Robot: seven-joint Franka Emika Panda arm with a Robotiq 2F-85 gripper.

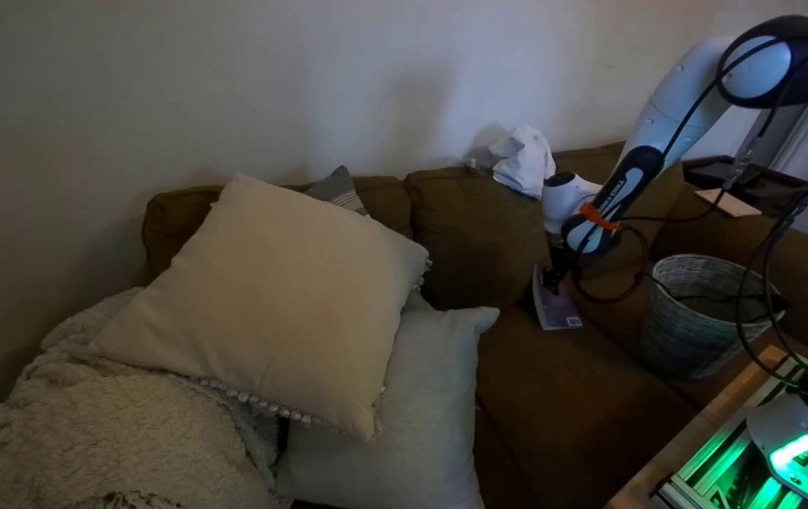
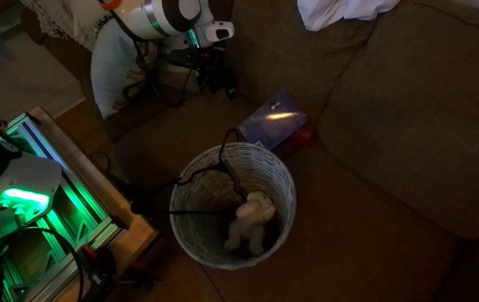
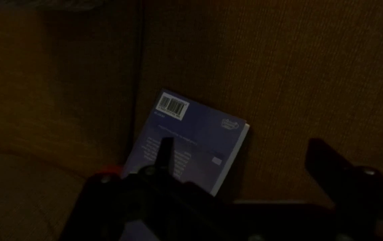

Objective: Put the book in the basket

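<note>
- I see the book (image 2: pixel 270 121) lying back cover up on the couch (image 2: pixel 369 201), outside the basket (image 2: pixel 264 167), at one o'clock from it in an exterior view.
- In an exterior view the hand (image 2: pixel 222 88) hangs at ten o'clock from the book, fingers (image 3: pixel 166 154) spread well apart.
- A pale plush toy (image 2: pixel 248 220) is in the basket, toward four o'clock.
- Something red (image 2: pixel 305 136) shows at the book's four o'clock edge.

Brown sofa bench (image 1: pixel 559 403), dimly lit

We see a pale wall (image 1: pixel 347 85) behind it, softly shadowed and darkest toward one end. In an exterior view, we make out a strip of wooden floor (image 2: pixel 86 121).
</note>
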